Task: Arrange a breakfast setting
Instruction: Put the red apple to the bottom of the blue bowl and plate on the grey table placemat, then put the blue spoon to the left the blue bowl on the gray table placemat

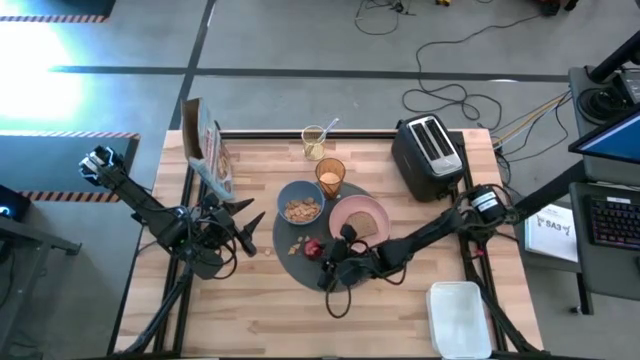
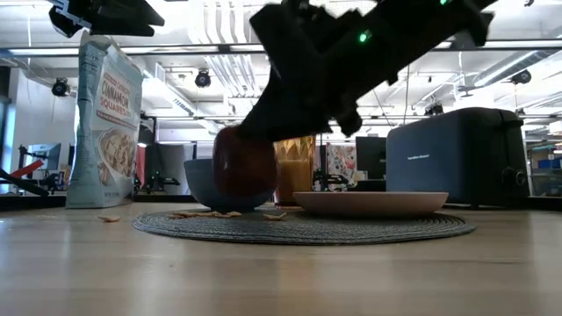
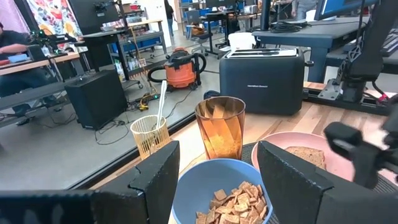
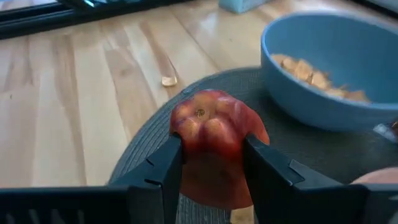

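The red apple (image 4: pixel 213 134) sits between the two fingers of your right claw (image 4: pixel 211 165), at the near-left edge of the round dark-grey mat (image 1: pixel 300 268). The fingers press on both sides of the fruit, so the claw is closed around the apple. From table height the apple (image 2: pixel 244 167) appears to touch the mat or hang just above it; you cannot tell which. Held there, it fills the open near-left part of the mat without crowding the dishes.

Just beyond the apple stands the small blue bowl (image 1: pixel 300 203), filled with cereal squares. A few squares lie spilled on the mat and on the tabletop (image 1: pixel 260 320) nearby. To the right of the bowl is the pink plate (image 1: pixel 368 211) carrying the toast slice (image 3: pixel 306 156). The amber tumbler (image 1: pixel 330 175) stands at the far edge of the mat, behind bowl and plate, where a drink is out of the way.

Your left claw (image 1: pixel 243 228) waits to the left of the mat, its fingers spread wide and holding nothing, pointing toward the bowl.

Off the mat you have the black toaster (image 1: pixel 428 152) at the far right, a cereal bag (image 1: pixel 207 148) at the far left, a small clear cup (image 1: pixel 314 142) holding a utensil, and a white tray (image 1: pixel 458 318) at the near right.
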You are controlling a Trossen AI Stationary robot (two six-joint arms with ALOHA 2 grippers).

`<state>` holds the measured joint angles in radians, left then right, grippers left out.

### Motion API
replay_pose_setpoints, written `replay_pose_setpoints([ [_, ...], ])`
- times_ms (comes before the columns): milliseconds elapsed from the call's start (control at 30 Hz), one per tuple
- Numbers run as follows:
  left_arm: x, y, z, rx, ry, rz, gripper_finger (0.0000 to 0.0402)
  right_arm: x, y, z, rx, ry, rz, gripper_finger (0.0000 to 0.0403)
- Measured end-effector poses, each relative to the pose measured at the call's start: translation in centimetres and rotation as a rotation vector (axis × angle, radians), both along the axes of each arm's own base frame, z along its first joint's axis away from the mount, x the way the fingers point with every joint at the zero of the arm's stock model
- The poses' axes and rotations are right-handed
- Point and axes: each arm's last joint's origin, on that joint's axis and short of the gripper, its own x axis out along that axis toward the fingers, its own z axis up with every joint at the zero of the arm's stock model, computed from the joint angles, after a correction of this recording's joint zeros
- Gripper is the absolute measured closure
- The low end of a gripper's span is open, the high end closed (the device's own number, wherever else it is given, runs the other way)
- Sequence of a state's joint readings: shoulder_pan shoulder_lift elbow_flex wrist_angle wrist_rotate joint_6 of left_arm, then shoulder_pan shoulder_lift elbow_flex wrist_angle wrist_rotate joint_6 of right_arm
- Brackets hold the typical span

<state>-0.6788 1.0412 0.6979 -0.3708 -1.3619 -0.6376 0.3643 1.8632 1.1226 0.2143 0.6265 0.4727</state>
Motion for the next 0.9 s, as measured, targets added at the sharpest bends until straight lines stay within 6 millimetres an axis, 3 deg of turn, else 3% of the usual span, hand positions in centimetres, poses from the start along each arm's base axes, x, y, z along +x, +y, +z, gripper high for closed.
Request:
replay_pose_setpoints([
  [367, 0.0, 0.0, 0.0, -0.001, 0.001, -0.001, 0.0202, 0.2, -1.3, -0.4, 0.047, 0.017, 0.002, 0.0194],
  [600, 0.0, 0.0, 0.0, 0.000, 0.002, -0.001, 0.0202, -0.3, -1.5, 2.1, 0.021, -0.020, 0.025, 0.0187],
  [900, 0.0, 0.0, 0.0, -0.007, -0.005, -0.001, 0.0202, -2.1, -2.8, 4.4, -0.019, 0.080, 0.013, 0.0186],
])
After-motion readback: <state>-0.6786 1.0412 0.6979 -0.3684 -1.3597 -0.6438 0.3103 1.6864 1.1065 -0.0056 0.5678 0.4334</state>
